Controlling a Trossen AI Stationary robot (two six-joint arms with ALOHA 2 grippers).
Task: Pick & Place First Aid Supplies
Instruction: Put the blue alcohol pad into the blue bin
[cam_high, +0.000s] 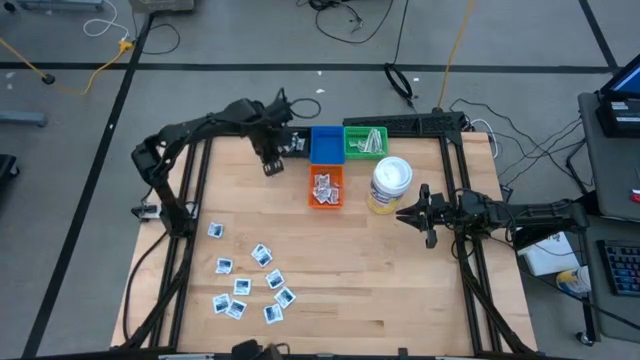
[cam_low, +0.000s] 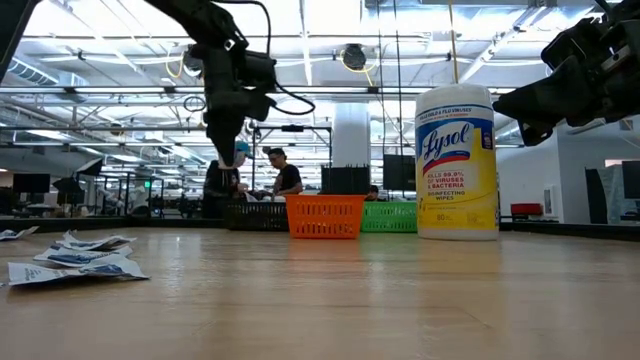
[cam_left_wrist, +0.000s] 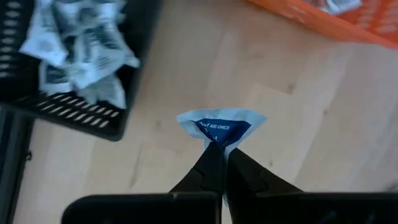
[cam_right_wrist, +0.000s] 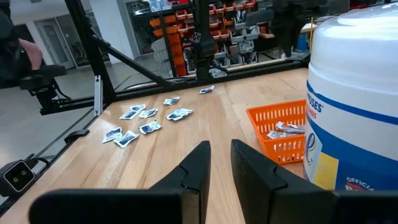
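Note:
My left gripper (cam_high: 270, 166) hangs above the far left part of the table, fingers down, shut on a small white packet with blue print (cam_left_wrist: 221, 126). It stands between the black basket (cam_left_wrist: 74, 106), which holds several crumpled packets (cam_left_wrist: 74, 43), and the orange basket (cam_high: 327, 187). Several more first aid packets (cam_high: 250, 285) lie flat on the near left of the table. My right gripper (cam_high: 403, 213) waits level beside the wipes canister, its fingers (cam_right_wrist: 221, 152) a little apart with nothing between them. My left gripper pinches the packet by one corner or edge (cam_left_wrist: 217, 142) between its two fingertips, coming from above and pointing down. The packet juts out past the fingertips, creased into a fan, clear of the wooden table top.
A blue basket (cam_high: 325, 143) and a green basket (cam_high: 365, 141) stand at the far edge, right of the black one. A yellow and white wipes canister (cam_high: 390, 185) stands upright right of the orange basket. People show in the room behind (cam_low: 285, 175).

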